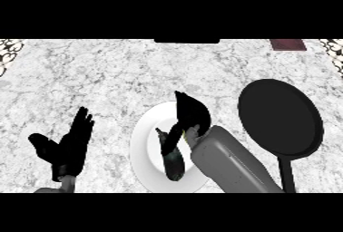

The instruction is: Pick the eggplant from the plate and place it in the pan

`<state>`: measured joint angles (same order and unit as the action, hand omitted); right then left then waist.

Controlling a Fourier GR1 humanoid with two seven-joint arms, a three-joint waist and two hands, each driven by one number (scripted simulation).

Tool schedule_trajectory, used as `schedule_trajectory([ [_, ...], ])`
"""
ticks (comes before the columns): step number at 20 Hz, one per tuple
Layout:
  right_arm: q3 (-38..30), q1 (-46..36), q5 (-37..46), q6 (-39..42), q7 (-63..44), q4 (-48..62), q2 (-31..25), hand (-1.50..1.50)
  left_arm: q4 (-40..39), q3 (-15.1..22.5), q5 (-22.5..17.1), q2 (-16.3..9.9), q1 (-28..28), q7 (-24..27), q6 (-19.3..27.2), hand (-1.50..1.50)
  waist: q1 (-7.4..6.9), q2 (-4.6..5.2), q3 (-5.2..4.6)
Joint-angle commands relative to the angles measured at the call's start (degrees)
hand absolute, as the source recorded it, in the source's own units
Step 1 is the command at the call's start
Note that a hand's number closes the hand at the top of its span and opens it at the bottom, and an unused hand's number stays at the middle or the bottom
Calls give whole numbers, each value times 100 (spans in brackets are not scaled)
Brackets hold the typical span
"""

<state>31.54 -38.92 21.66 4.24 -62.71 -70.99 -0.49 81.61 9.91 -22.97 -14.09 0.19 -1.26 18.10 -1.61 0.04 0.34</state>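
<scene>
A dark eggplant [173, 164] lies lengthwise on the white plate [144, 149] at the centre front of the counter. My right hand [191, 113] hovers over the plate's far right part, fingers stretched away from me and thumb hanging down next to the eggplant's far end. It is open and nothing is held in it. The grey right forearm covers the plate's right rim. The black pan [280, 117] sits to the right of the plate, with its handle [288, 174] pointing toward me. At the left, my left hand [69, 147] rests open with its fingers up.
The counter is grey-white marble. A dark flat object [186, 41] lies at the far edge, and a maroon one [288, 44] at the far right. Patterned patches [9, 47] show at the far corners.
</scene>
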Motion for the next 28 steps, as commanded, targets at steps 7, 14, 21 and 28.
schedule_trajectory([
  [7,-21,-341,-1348,1556,-515,1118,46,-150,29,86,-8,120,418,-189,37,0,34,10,-38],
  [14,401,-397,-1541,1161,-855,831,46,-150,192,131,130,195,169,-607,246,0,124,-16,-35],
  [21,412,-218,-1198,807,-392,788,46,-150,-84,-101,170,199,-25,-550,99,0,161,-8,-34],
  [28,659,-35,-977,643,193,1512,46,-150,-329,-73,264,477,45,-128,6,0,130,17,-37],
])
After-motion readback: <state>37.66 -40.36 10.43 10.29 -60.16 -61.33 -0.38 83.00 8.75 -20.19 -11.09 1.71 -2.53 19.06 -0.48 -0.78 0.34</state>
